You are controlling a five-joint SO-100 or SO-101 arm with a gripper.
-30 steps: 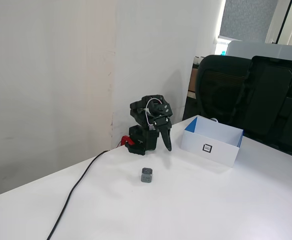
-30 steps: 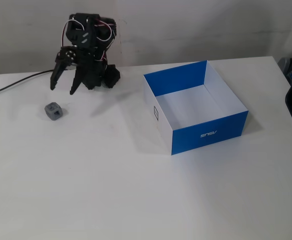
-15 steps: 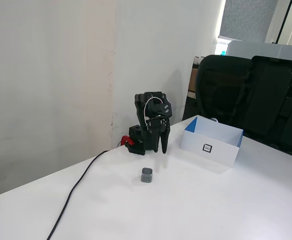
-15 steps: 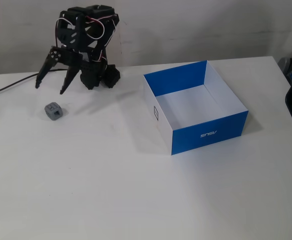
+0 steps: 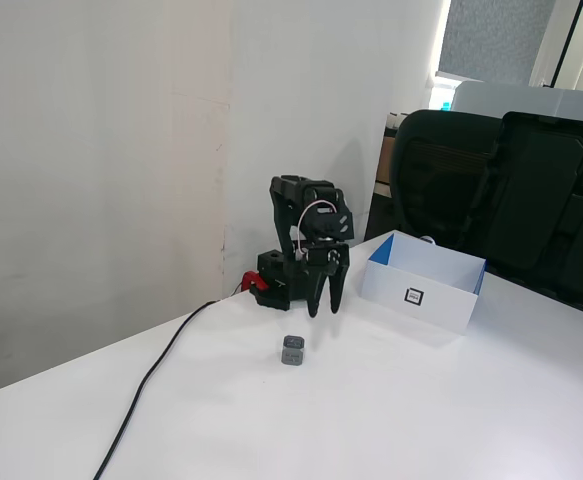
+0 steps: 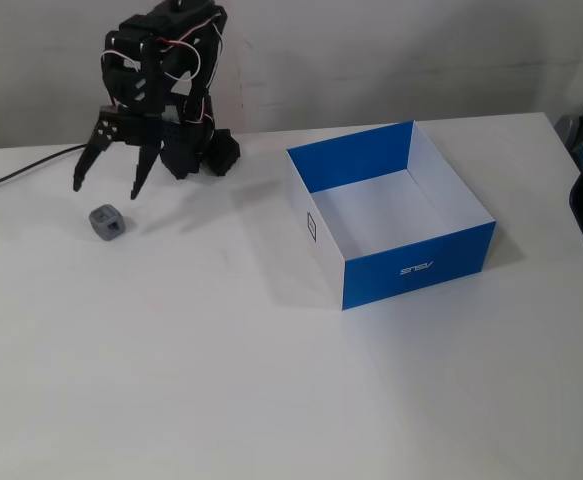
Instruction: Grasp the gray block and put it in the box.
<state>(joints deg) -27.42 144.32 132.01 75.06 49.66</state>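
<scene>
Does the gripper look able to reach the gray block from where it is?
Probably yes: the open gripper hangs just behind the gray block, nothing lies between them, and the box sits well aside.

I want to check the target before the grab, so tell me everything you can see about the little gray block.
The gray block is a tiny cube, matte gray, plastic by its look, with a lighter top and darker sides, one face bearing a small dark mark. It sits flat on the white table, alone, touching only the tabletop. In both fixed views the open hand hangs just above and behind it without contact. The box stands well apart.
</scene>
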